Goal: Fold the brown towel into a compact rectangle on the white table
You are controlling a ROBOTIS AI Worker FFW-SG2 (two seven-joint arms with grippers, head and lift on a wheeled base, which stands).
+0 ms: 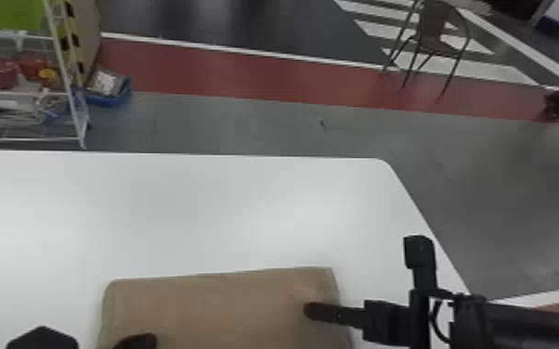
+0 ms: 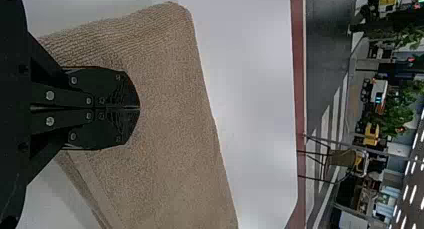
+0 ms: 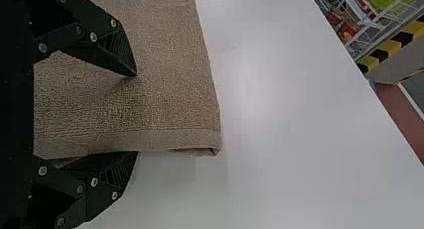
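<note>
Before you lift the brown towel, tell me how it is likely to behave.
The brown towel will probably sag when lifted, since it looks like soft cloth lying flat on the white table. Its layers may slip apart, as they gape slightly at one corner. The coarse, ribbed weave suggests decent grip rather than slipperiness.

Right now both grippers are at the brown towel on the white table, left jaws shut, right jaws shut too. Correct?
One fix: the right gripper has its jaws open, not shut, as the right wrist view shows. The left gripper does have its jaws shut, and both are at the brown towel on the white table.
</note>
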